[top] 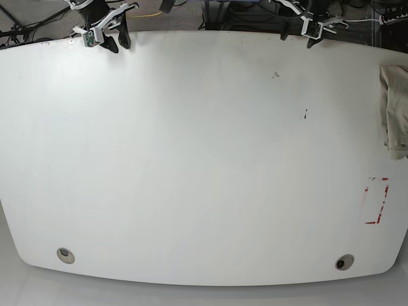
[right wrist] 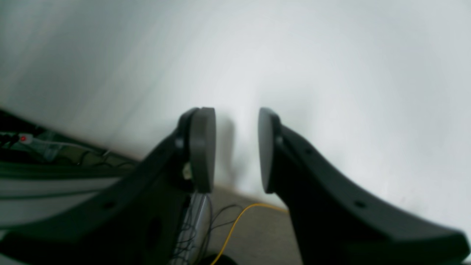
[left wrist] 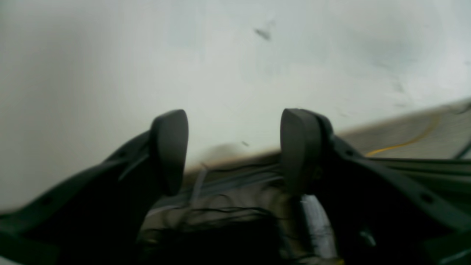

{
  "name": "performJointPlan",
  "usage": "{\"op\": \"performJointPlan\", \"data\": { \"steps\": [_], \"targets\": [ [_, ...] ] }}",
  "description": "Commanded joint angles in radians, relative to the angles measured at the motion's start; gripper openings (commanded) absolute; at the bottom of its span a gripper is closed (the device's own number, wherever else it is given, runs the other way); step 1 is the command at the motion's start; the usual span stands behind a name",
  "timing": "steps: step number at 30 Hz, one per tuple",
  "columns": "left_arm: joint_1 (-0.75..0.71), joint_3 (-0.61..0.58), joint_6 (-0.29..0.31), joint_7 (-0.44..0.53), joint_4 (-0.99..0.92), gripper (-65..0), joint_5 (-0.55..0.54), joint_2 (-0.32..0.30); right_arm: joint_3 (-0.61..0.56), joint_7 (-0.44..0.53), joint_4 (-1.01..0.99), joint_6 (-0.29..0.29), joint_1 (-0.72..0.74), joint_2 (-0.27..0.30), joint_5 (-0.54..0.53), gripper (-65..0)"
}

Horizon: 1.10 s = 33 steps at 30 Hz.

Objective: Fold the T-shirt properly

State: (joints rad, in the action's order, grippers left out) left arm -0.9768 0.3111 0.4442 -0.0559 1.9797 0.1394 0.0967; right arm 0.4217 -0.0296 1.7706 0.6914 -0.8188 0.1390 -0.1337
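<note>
The beige T-shirt (top: 396, 108) lies bunched at the far right edge of the white table (top: 204, 159) in the base view, partly cut off by the frame. My left gripper (top: 298, 37) hovers at the table's back edge, right of centre, well away from the shirt. In the left wrist view it (left wrist: 235, 147) is open and empty. My right gripper (top: 118, 43) hovers at the back left. In the right wrist view it (right wrist: 235, 147) is open with a narrower gap and empty. Neither wrist view shows the shirt.
A red tape rectangle (top: 376, 201) marks the table near the right edge, below the shirt. Two round grommets (top: 64, 254) (top: 344, 262) sit near the front edge. Small dark marks (top: 305, 115) dot the surface. Cables and a yellow wire (right wrist: 235, 224) lie beyond the back edge.
</note>
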Motion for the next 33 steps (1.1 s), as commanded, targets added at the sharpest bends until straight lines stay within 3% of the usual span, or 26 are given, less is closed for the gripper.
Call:
{"op": "performJointPlan", "data": {
  "steps": [1,8,14,20,33],
  "targets": [
    [-0.041,0.003,-0.006,0.023,-0.001,-29.7,-0.06,-0.035,0.007,0.026,0.019,0.007,-0.055,-0.026,-0.013,-46.9],
    [-0.069,0.003,-0.006,0.024,-0.182,-29.7,-0.106,-0.078,0.007,0.026,-0.016,0.007,-0.158,-0.095,-0.013,-46.9],
    [-0.001,0.001,-0.006,0.029,-0.409,-29.7,-0.108,-0.128,0.001,0.027,-0.139,0.007,-0.159,-0.109,-0.01,-46.9],
    [0.101,0.001,-0.006,0.029,-0.61,-29.7,-0.108,-0.136,0.006,0.027,-0.309,0.007,-0.098,-0.103,-0.007,-46.9],
    [0.345,-0.003,-0.008,0.029,-0.992,-29.7,-0.097,-0.163,-0.001,0.027,-0.733,0.007,0.117,-0.023,-0.004,-46.9]
  ]
}}
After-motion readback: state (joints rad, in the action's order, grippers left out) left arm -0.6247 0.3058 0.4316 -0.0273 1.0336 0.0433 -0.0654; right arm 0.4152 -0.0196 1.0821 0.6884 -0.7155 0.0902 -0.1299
